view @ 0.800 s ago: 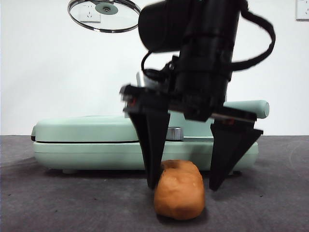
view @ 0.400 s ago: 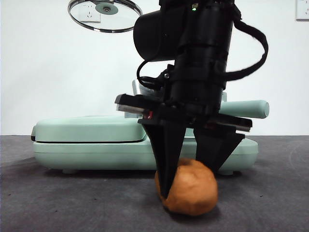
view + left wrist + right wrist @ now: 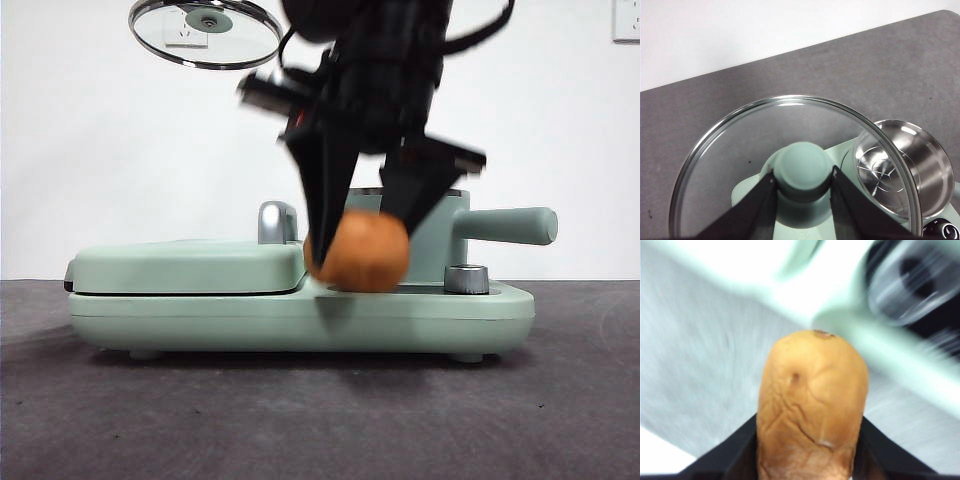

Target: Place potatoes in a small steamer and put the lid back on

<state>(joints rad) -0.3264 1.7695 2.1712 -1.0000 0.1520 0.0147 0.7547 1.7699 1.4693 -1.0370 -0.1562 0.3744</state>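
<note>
My right gripper (image 3: 362, 245) is shut on the orange-brown potato (image 3: 362, 252) and holds it in the air in front of the mint-green steamer pot (image 3: 440, 235); the right wrist view shows the potato (image 3: 810, 410) between the jaws, with a blurred background. The pot's straight side handle (image 3: 505, 225) sticks out to the right. My left gripper (image 3: 802, 192) is shut on the knob (image 3: 802, 167) of the clear glass lid (image 3: 740, 150), held high at the upper left of the front view (image 3: 205, 32). The left wrist view shows the open steel inside of the pot (image 3: 902, 170) below.
The flat green hinged grill plate (image 3: 190, 270) sits on a wide green base (image 3: 300, 315) on the dark table. A steel knob (image 3: 466, 279) and a steel hinge post (image 3: 277, 222) stand on the base.
My right gripper closed on the potato on the table and lifted it up to the height of the steamer base. The lid shifted slightly left.
</note>
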